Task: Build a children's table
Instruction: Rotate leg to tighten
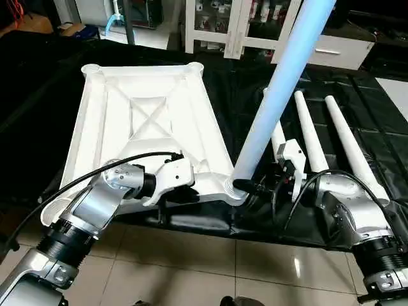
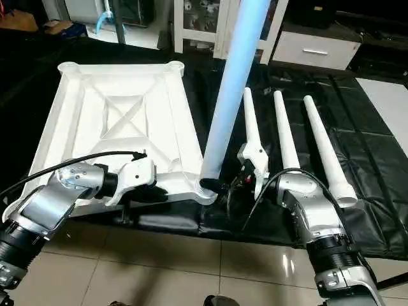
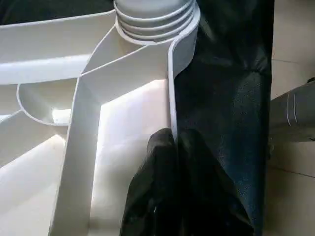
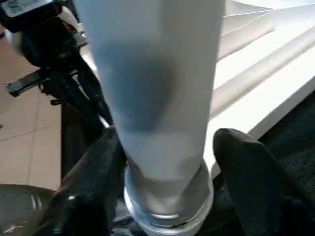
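Black fingers of the right gripper [image 4: 165, 162] flank the upright leg [image 1: 280, 95] seated in the tabletop's [image 1: 146, 121] corner socket [image 1: 234, 189]. Left gripper [image 3: 174, 196] pinches the tabletop's rim, fingers closed.

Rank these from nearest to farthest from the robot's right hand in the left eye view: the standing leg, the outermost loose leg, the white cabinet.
1. Standing leg, between right hand's fingers.
2. Outermost loose leg, lying to its right.
3. White cabinet, at the back.

White table top [image 1: 115, 121] with X-ribbed underside – white legs [image 1: 341, 137] – black sheet [image 1: 376, 146]
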Motion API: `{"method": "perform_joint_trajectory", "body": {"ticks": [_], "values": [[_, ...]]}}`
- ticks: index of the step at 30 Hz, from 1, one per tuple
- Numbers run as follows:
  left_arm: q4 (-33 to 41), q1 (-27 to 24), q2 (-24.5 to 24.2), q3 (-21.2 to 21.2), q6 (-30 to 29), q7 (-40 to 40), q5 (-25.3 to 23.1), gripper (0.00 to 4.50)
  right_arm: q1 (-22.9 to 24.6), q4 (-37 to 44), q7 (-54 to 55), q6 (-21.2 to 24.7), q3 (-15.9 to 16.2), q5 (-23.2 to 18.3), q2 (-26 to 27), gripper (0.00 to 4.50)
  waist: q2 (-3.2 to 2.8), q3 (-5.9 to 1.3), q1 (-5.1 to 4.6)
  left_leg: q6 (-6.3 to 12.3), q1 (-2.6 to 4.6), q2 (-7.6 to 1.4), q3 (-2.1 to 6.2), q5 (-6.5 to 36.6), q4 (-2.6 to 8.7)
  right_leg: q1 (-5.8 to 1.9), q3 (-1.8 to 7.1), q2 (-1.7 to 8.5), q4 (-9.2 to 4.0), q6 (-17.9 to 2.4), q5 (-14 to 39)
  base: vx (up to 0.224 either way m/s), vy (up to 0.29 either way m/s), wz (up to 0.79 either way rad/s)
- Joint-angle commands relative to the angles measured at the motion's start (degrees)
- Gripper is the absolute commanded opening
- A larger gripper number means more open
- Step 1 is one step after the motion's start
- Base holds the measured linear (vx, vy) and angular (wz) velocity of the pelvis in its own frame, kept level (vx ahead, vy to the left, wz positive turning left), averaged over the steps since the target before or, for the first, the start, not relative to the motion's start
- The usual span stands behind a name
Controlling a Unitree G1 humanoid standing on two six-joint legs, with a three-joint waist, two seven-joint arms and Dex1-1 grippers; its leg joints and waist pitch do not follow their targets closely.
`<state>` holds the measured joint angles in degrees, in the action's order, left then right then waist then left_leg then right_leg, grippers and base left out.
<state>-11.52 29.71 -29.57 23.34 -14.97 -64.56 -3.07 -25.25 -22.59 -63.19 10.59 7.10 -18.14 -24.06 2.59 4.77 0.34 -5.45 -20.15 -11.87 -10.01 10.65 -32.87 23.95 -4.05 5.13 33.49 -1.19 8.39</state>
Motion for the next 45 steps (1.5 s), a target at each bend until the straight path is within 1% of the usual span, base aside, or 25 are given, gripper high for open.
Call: {"method": "perform_joint_trajectory", "body": {"ticks": [1,4,7,11,12,14,15,16,18,21,22,24,25,26,27,28,31,33,34,35,36,37,38,41,45], "values": [[-0.74,-1.6,-0.45,3.27,-0.55,-2.51,-0.95,0.0,-1.2,-0.25,-0.52,-0.14,-1.45,-0.7,-0.76,2.52,-0.04,-4.11,0.14,4.8,-0.18,-1.11,-0.29,9.51,3.29,-3.19,2.36,2.19,-2.96,-12.97,13.44,0.0,0.0,0.0],[-0.73,-1.58,-0.44,3.31,-0.59,-2.61,-0.93,0.0,-0.99,-0.31,-1.07,-0.1,-1.33,-0.83,-0.99,2.22,-0.03,-4.16,0.15,5.23,-0.24,-1.07,-0.34,8.95,3.2,-3.28,2.38,2.19,-2.85,-13.44,12.33,0.0,0.0,0.0],[-0.8,-1.59,-0.4,3.28,-0.58,-2.67,-1.02,0.0,-0.54,-0.47,-0.49,-0.28,-1.33,-0.47,-0.91,1.99,0.03,-4.11,0.18,5.04,-0.22,-1.05,-0.36,9.46,3.21,-3.25,2.37,2.21,-3.03,-13.02,13.95,0.0,0.0,0.0],[-1.83,-0.99,0.89,2.77,-3.15,-0.26,-1.58,0.0,-0.48,-3.85,11.1,-1.8,-3.0,3.0,2.79,1.94,-0.11,-3.94,0.04,3.98,-0.27,-1.0,-0.39,9.78,3.34,-2.99,2.38,2.2,-3.17,-12.44,15.6,0.0,0.0,0.0],[-2.32,-0.59,1.56,2.46,-4.37,1.12,-1.91,0.0,-0.62,-4.65,14.74,-1.84,-3.26,4.18,3.71,1.93,-0.03,-3.86,-0.11,3.08,-0.35,-0.97,-0.19,11.55,3.49,-3.09,2.32,2.28,-3.47,-11.51,18.55,0.0,0.0,0.0],[-5.69,1.75,5.36,0.57,-8.63,8.72,-3.52,0.0,-0.86,-6.59,31.21,0.13,-4.81,8.33,8.71,1.93,0.24,-3.42,-0.61,1.32,-0.19,-0.86,-0.28,14.39,3.53,-2.4,2.48,2.02,-3.96,-9.77,23.76,0.0,0.0,0.0],[-6.05,1.99,5.74,0.38,-8.93,9.48,-3.68,0.0,-0.86,-6.67,32.69,0.41,-4.95,8.67,9.19,1.92,0.02,-3.49,-0.71,-0.08,0.17,-0.63,-0.02,16.4,3.6,-2.15,2.3,2.09,-4.31,-8.21,27.9,-0.052,-0.006,-0.02],[-7.35,2.9,7.43,-0.7,-10.62,12.37,-3.75,0.0,-0.74,-6.56,37.45,1.28,-5.08,10.02,10.93,1.92,0.17,-3.57,-0.97,-0.66,-0.12,-0.54,0.38,17.98,3.61,-2.5,2.0,2.16,-4.48,-6.6,30.75,-0.058,-0.002,-0.05],[-9.05,4.15,9.54,-1.9,-12.68,15.75,-3.82,0.0,-0.83,-6.64,45.24,2.42,-5.15,12.29,14.04,1.91,0.15,-3.31,-1.16,-0.49,0.24,-0.41,0.38,20.06,3.51,-1.71,1.97,2.16,-5.32,-4.89,34.01,-0.029,-0.001,-0.02],[-11.86,6.3,12.79,-3.01,-14.43,20.66,-4.39,0.0,-1.78,-8.18,58.7,2.66,-5.68,15.14,20.59,1.9,0.0,-3.46,-1.78,-1.06,0.35,-0.1,0.84,22.82,3.51,-1.42,1.34,1.99,-5.85,-2.63,36.81,0.0,0.0,0.0],[-12.79,6.99,13.78,-3.17,-14.53,21.93,-4.65,0.0,-2.63,-9.66,61.29,1.91,-5.07,15.75,22.69,1.9,-0.48,-3.51,-2.03,-1.25,0.47,-0.03,0.94,24.01,3.51,-1.2,1.21,2.02,-6.14,-2.24,37.01,0.0,0.0,0.0],[-13.95,8.11,15.46,-3.42,-14.81,23.59,-4.83,0.0,-4.76,-13.48,61.06,-0.96,-2.64,16.02,25.94,1.9,-0.57,-3.61,-2.35,-0.97,0.48,-0.11,1.25,26.17,3.62,-1.48,0.63,2.02,-6.32,-1.94,36.17,0.0,0.0,0.0],[-14.07,8.36,15.89,-3.43,-14.76,23.68,-4.74,0.0,-5.54,-14.87,58.15,-2.69,-1.5,15.32,26.86,1.9,-0.63,-3.54,-2.74,-0.68,0.14,-0.27,1.55,27.14,3.92,-1.94,0.28,2.03,-6.31,-2.14,34.96,0.0,0.0,0.0],[-14.05,8.48,16.1,-3.26,-14.68,23.39,-4.94,0.0,-5.76,-14.98,55.25,-4.63,-0.79,14.92,27.24,2.25,-0.48,-3.5,-2.81,-0.56,-0.06,-0.25,1.67,27.52,3.93,-2.09,0.11,2.04,-6.37,-2.0,34.71,0.0,0.0,0.0],[-14.05,8.48,16.1,-3.26,-14.68,23.39,-4.94,0.0,-5.76,-14.98,55.25,-4.63,-0.79,14.92,27.24,2.45,-0.91,-3.47,-2.93,-0.27,0.32,-0.46,1.74,28.67,4.0,-2.01,-0.02,2.25,-6.58,-2.48,33.57,0.0,0.0,0.0],[-13.54,8.15,15.87,-2.9,-14.71,22.54,-5.2,0.0,-4.99,-12.48,50.54,-6.97,0.07,14.22,26.75,2.59,-0.89,-3.67,-3.08,0.07,0.39,-0.59,1.77,28.36,4.08,-2.26,-0.07,2.42,-6.52,-3.71,30.97,0.0,0.0,0.0],[-12.35,7.08,14.37,-2.24,-13.95,20.92,-5.41,0.0,-3.76,-8.34,46.62,-7.86,-0.34,12.52,24.96,2.73,-0.65,-3.88,-2.81,0.69,-0.22,-0.77,1.43,24.64,4.2,-2.62,0.65,2.58,-5.57,-7.02,24.32,0.0,0.0,0.0],[-11.44,6.21,13.06,-1.62,-12.82,19.24,-5.17,0.0,-3.11,-5.8,44.63,-7.42,-0.77,11.6,23.39,2.95,-0.57,-3.95,-2.58,1.17,-0.35,-0.83,1.22,22.6,4.17,-2.79,0.93,2.59,-5.22,-8.07,21.6,0.0,0.0,0.0],[-9.54,4.45,10.62,-0.55,-11.38,15.64,-4.39,0.0,-2.24,-2.03,41.05,-6.38,-1.65,9.89,20.38,3.0,-0.64,-4.06,-2.31,2.12,-0.45,-0.99,0.89,19.82,4.11,-2.9,1.23,2.51,-4.73,-9.49,18.2,0.0,0.0,0.0],[-8.95,3.82,9.75,-0.16,-10.48,14.2,-4.08,0.0,-2.04,-1.04,39.02,-6.0,-1.74,9.13,19.18,3.07,-0.47,-4.2,-2.18,2.31,-0.48,-0.98,0.82,18.66,3.99,-3.14,1.26,2.49,-4.5,-9.83,17.07,0.0,0.0,0.0],[-8.12,3.05,8.76,0.24,-9.55,12.44,-3.66,0.0,-1.63,0.15,35.55,-5.04,-1.46,8.06,17.41,3.17,-0.42,-4.28,-2.21,2.91,-0.92,-0.93,0.73,16.82,3.93,-3.39,1.34,2.54,-4.13,-10.42,15.87,0.0,0.0,0.0],[-8.12,3.05,8.76,0.24,-9.55,12.44,-3.66,0.0,-1.63,0.15,35.55,-5.04,-1.46,8.06,17.41,3.29,-0.51,-4.39,-2.08,3.24,-0.89,-0.97,0.75,16.19,3.91,-3.46,1.25,2.5,-4.08,-10.59,15.93,0.0,0.0,0.0],[-6.53,1.93,7.32,0.8,-8.85,10.05,-3.12,0.0,-0.92,1.65,29.68,-3.81,-0.92,6.46,14.37,3.37,-0.78,-4.31,-1.97,3.48,-0.61,-1.01,0.37,15.55,3.57,-2.83,1.52,2.58,-4.16,-11.14,15.7,0.0,0.0,0.0],[-3.43,-0.09,4.64,1.85,-6.01,4.68,-1.73,0.0,-0.08,2.48,21.11,-3.16,-0.99,4.52,9.8,3.37,-0.61,-4.5,-1.05,4.54,-0.76,-1.1,0.06,11.92,3.28,-3.35,1.65,2.55,-3.39,-12.85,11.66,0.057,-0.041,0.04],[1.09,-2.08,1.9,2.56,-5.13,-1.3,0.91,0.0,0.74,2.88,12.14,-2.82,-1.58,2.91,4.92,3.37,-0.82,-4.59,0.01,5.97,-0.07,-1.4,-0.37,8.06,3.2,-3.38,1.73,2.25,-2.43,-15.47,5.46,0.054,-0.018,0.02]]}}
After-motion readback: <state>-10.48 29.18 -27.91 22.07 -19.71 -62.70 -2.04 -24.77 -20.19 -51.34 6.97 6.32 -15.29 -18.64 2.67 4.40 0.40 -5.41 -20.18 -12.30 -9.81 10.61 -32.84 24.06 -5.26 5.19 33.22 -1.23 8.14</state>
